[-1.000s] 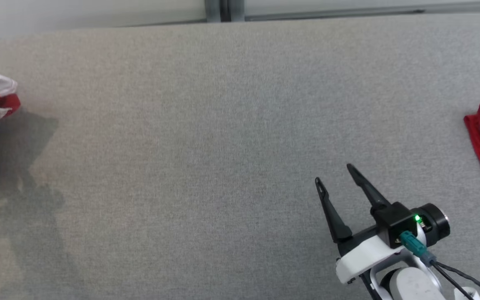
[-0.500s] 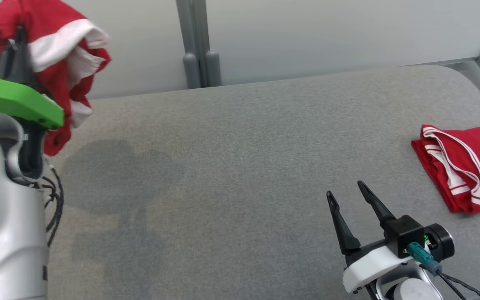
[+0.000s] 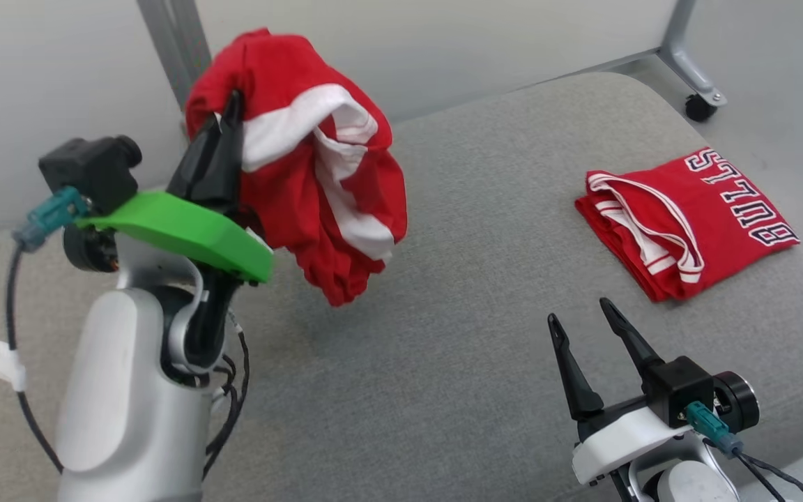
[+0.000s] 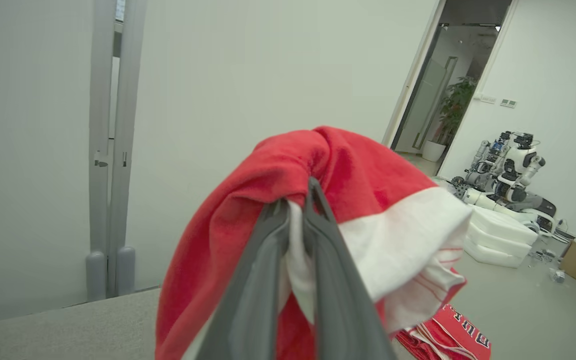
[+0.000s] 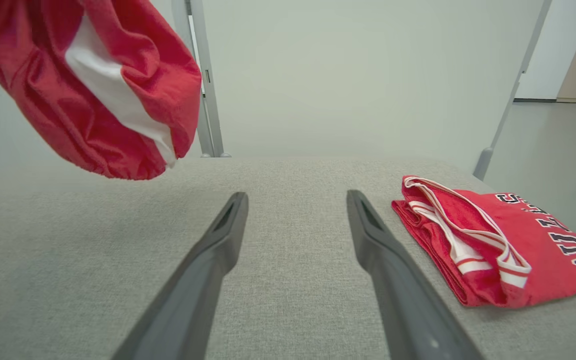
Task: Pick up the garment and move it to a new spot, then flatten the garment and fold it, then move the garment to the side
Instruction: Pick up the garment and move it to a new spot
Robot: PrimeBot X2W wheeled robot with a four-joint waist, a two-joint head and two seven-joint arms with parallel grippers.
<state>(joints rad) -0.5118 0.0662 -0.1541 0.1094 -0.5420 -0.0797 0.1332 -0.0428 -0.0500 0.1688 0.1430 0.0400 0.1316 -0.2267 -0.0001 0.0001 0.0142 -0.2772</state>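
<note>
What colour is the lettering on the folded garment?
Dark with white outlines on the folded garment; clearest in head view.

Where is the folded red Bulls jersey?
In the head view, the folded jersey lies near the right edge of the grey table, beyond the open right gripper, not touching it.

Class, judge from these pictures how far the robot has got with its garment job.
Done: pickup, the left gripper is shut on the crumpled garment, hanging clear above the table. In hand: carrying it to a new spot. Left: flattening, folding, moving aside. The right gripper is open and empty.
</note>
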